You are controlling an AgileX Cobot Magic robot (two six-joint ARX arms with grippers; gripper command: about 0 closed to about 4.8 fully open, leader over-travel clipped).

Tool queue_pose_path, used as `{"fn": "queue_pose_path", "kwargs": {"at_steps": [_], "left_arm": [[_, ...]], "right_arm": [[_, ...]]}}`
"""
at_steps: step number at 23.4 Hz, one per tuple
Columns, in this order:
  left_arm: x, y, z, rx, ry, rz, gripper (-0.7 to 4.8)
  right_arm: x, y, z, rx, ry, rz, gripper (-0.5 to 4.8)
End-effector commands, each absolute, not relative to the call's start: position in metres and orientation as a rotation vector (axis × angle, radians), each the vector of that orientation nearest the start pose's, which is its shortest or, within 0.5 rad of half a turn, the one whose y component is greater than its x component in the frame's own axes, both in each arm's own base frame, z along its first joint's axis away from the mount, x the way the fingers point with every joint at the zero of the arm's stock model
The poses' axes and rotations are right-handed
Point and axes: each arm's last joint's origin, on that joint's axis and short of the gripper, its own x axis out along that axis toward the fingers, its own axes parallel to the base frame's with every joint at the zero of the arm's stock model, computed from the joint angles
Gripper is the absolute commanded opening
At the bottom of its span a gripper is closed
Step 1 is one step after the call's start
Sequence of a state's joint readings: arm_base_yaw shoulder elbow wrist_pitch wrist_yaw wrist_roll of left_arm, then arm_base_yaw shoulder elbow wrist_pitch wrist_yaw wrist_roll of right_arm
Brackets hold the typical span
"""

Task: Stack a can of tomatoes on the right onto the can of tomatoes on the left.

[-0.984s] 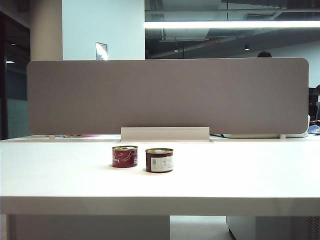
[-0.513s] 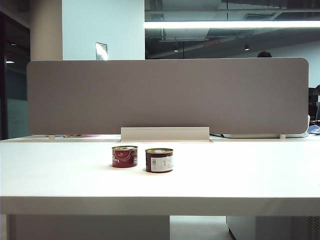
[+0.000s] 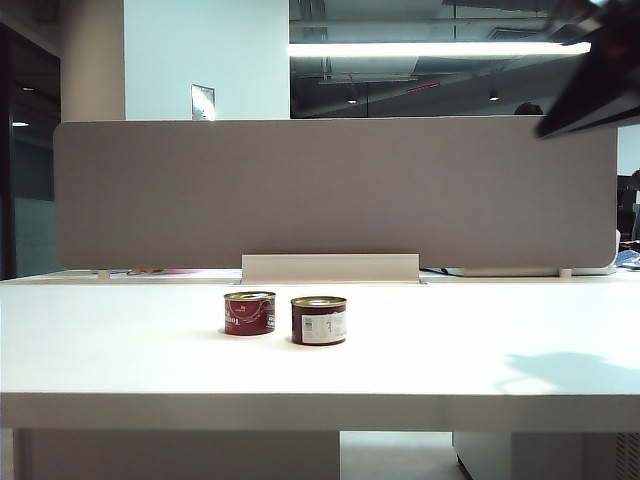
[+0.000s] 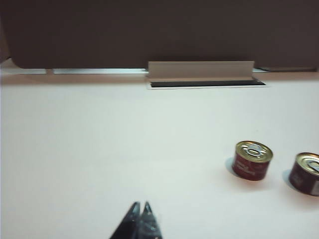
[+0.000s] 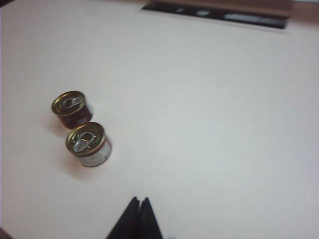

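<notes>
A dark arm (image 3: 595,75) now enters the exterior view at upper right, absent a moment ago, casting a shadow on the surface (image 3: 450,370). The right end effector (image 5: 137,203), fingertips pressed together and empty, hangs well apart from the right can (image 3: 319,320), which stands just beside the left can (image 3: 249,313), both unmoved. The left end effector (image 4: 140,208) is likewise closed, so the reach looks only begun.

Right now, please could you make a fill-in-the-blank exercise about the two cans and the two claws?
1. The left tomato can and the right tomato can stand side by side, not yet ____.
2. The right claw is ____ and holds nothing.
3. The left claw is shut and hovers over the white ____.

Missing words: stacked; shut; table
</notes>
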State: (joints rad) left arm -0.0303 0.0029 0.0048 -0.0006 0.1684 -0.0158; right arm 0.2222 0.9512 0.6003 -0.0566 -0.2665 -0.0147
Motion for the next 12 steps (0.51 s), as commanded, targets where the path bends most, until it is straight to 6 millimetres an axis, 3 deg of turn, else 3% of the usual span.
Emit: {"fn": "queue_pose_path", "kwargs": {"at_steps": [1,9,12], "left_arm": [[0.096,-0.01,0.165,-0.014,0.004,-0.288,-0.06],[0.095,-0.013,0.163,-0.019,0.028,-0.374,-0.06],[0.095,-0.013,0.163,-0.019,0.028,-0.374,-0.06]], "right_arm": [[0.225,0.077,0.254,-0.035,0.439,0.585,0.0],[0.272,0.113,0.243,-0.062,0.54,0.703,0.79],[0.284,0.126,0.237,-0.073,0.564,0.727,1.78]]}}
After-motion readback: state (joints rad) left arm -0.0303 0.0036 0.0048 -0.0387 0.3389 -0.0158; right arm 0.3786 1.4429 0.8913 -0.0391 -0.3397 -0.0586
